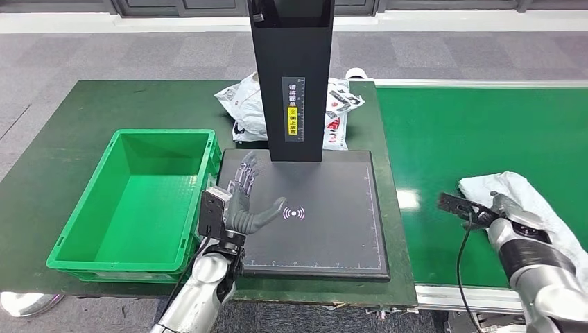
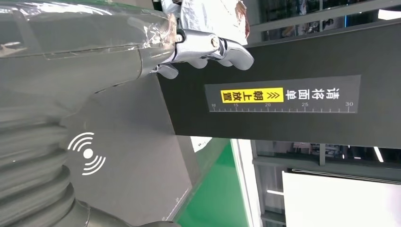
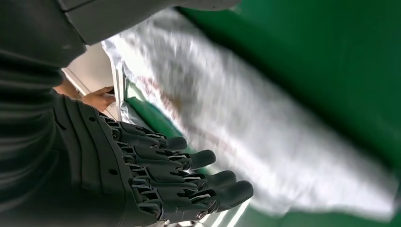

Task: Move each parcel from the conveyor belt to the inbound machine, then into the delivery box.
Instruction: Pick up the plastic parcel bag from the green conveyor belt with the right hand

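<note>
Start at the green box — it sits just to the left of the black scan pad, touching its edge, and you can see nothing inside it. That is where each parcel must end up.

Next comes your left hand. It hovers over the left part of the scan pad, beside the white wave mark. Its fingers are spread apart and it holds nothing. It looks ready to take a parcel once one lands on the pad.

The pad has a tall black post standing at its far edge. Behind that post lies a white bag with red print, on the table and partly hidden.

To the right of the pad runs the green belt. The parcel you want now lies on the belt, well to the right of the pad, near the belt's front edge. It is a soft white plastic bag — floppy and wrinkled, and most likely light. A bag like this will sag and fold when you lift it, and the plastic may slide between the fingers. So take a good fold of it near the middle, not a thin corner, and squeeze well.

Your right hand is right at the bag's near edge. In the right wrist view its dark fingers are stretched out beside the bag, not closed on it — it holds nothing yet.
</note>
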